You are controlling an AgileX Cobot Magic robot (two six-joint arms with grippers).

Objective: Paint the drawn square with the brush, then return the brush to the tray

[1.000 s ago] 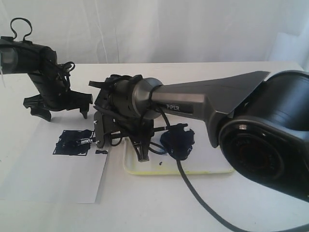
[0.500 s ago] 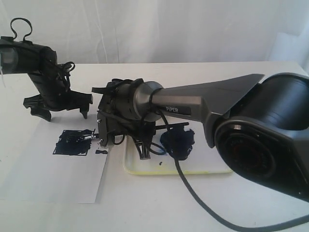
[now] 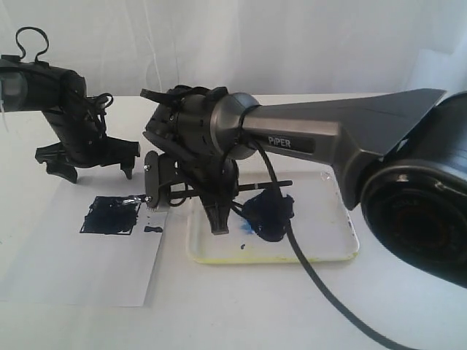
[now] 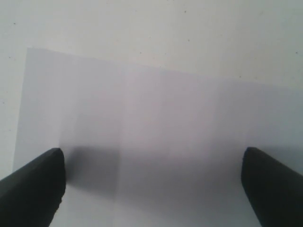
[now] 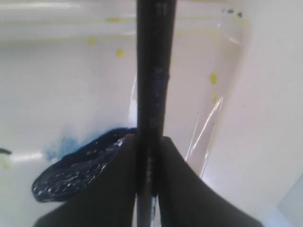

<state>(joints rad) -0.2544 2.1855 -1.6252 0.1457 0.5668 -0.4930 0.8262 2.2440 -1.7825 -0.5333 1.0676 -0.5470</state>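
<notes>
The drawn square (image 3: 109,216) on the white paper (image 3: 80,270) is daubed dark blue. My right gripper (image 3: 217,221) is shut on the brush (image 3: 273,184), which lies level across the tray's left end. Its silver ferrule and bristles reach out over the square's upper right part. In the right wrist view the black handle (image 5: 154,71) is pinched between the fingers (image 5: 113,189) of the right gripper (image 5: 149,144), over the tray (image 5: 227,71) and its blue paint blob (image 5: 80,165). My left gripper (image 3: 98,172) stands open behind the square, over bare paper (image 4: 156,118), nothing inside it (image 4: 151,189).
The tray (image 3: 343,219) with its yellow-stained rim sits right of the paper, with a dark paint blob (image 3: 268,213) in it. A small stray blot (image 3: 153,229) marks the paper beside the square. The right arm's cable trails over the tray's front rim.
My right gripper has risen and drawn a little to the right with the brush; the bristles are now lifted over the square's upper right part. The left arm has not moved.
</notes>
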